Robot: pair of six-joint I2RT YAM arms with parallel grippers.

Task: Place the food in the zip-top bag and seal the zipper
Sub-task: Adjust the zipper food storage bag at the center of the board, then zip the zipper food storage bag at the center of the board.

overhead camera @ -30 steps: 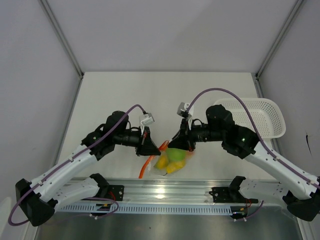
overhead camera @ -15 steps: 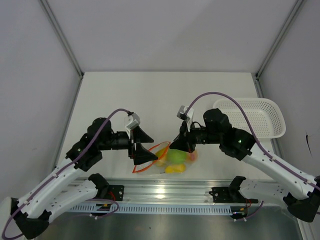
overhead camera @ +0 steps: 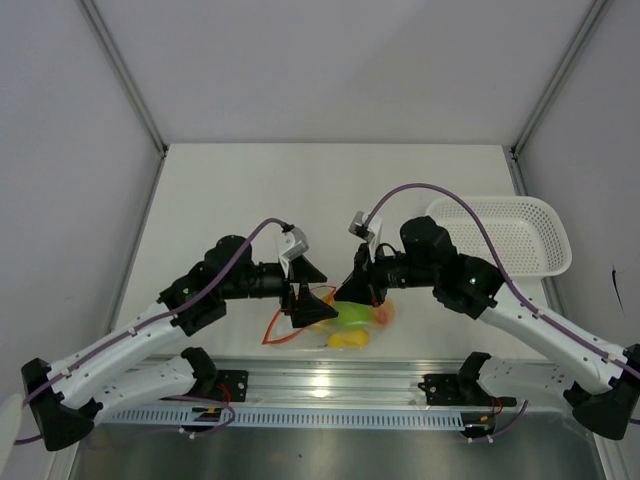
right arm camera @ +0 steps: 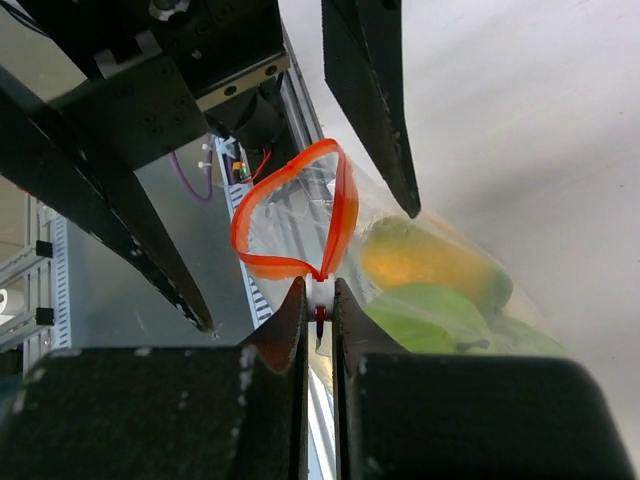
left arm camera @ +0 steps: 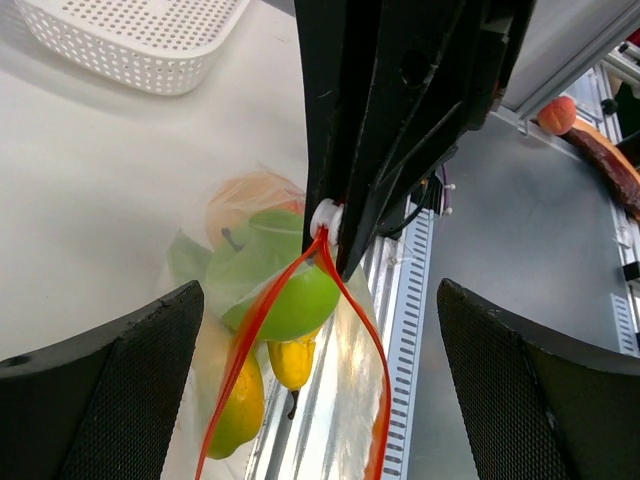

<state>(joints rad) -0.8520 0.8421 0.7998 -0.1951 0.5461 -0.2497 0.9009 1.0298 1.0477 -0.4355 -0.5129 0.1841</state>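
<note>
My right gripper is clamped on the white end of the zipper, whose orange-red loop gapes open. My left gripper stands spread just beside that mouth. The zip-top bag, with the food inside, sits at the table's near edge.

The zipper is bright orange-red, with a little white slider. The bag is see-through. Inside I see a green apple, 2 yellow fruits and 1 orange one. The basket is white with rows of tiny holes. My jaws are black, the bench pale cream.
</note>
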